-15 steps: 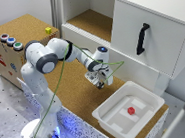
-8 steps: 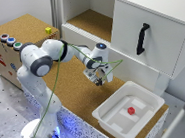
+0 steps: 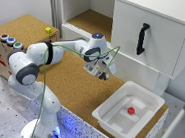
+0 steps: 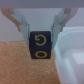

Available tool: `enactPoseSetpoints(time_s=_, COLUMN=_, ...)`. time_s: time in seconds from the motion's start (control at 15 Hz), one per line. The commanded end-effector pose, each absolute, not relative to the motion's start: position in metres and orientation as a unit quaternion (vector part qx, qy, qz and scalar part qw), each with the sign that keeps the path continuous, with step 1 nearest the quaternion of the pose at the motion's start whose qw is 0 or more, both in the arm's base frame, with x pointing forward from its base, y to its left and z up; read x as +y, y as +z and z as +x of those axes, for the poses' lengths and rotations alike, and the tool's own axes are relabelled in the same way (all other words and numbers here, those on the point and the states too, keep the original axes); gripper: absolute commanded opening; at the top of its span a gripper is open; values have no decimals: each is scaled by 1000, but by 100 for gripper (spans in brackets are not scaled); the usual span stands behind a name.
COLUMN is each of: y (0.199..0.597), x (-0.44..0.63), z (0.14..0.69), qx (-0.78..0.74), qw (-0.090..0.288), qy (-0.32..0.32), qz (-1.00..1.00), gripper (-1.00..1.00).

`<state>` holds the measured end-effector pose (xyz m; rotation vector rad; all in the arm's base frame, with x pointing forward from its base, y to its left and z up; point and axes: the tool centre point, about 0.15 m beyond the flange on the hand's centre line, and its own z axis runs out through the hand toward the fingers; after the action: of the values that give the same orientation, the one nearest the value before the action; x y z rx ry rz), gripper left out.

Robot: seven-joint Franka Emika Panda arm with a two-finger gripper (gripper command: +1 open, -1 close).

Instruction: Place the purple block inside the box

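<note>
One block (image 4: 39,45) in pincer (image 4: 40,36); one box (image 3: 129,111).

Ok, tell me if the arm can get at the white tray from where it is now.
Probably yes. The end effector, shut on the purple block, hangs above the cork surface beside the white tray, with nothing standing between them; the tray's open top holds only a small red object.

Gripper (image 4: 39,31) seen from wrist camera — two grey fingers (image 4: 22,24) reach down, one on each side of dark block (image 4: 39,45). Jaws closed against block's sides; block held between fingertips, clear of surface beneath. Block looks near-black to deep purple, yellow letter G and second yellow mark on facing side. Under it — speckled cork desk surface (image 4: 15,62). White box (image 4: 70,62) rim close beside block, not touching. Picture blurred; fine detail unreadable.
</note>
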<state>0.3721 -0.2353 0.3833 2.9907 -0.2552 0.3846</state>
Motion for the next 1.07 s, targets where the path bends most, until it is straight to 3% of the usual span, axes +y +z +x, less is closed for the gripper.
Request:
enactPoseSetpoints(time_s=0.0, y=361, x=-347, z=389, qx=-84, qw=18, qy=106, qz=991, gripper=-100)
enactPoseSetpoints(time_s=0.53, y=280, x=-424, z=443, qx=-80, qw=21, qy=73, qz=994, gripper=-100)
enactPoseSetpoints(time_s=0.87, y=245, x=-429, z=441, qx=-101, qw=20, qy=65, qz=992, gripper=-100)
enactPoseSetpoints(time_s=0.93, y=246, x=-430, z=436, qx=-107, qw=11, qy=73, qz=992, gripper=100)
enactPoseSetpoints(time_s=1.0, y=254, x=-429, z=430, qx=-104, qw=5, qy=86, qz=991, gripper=100)
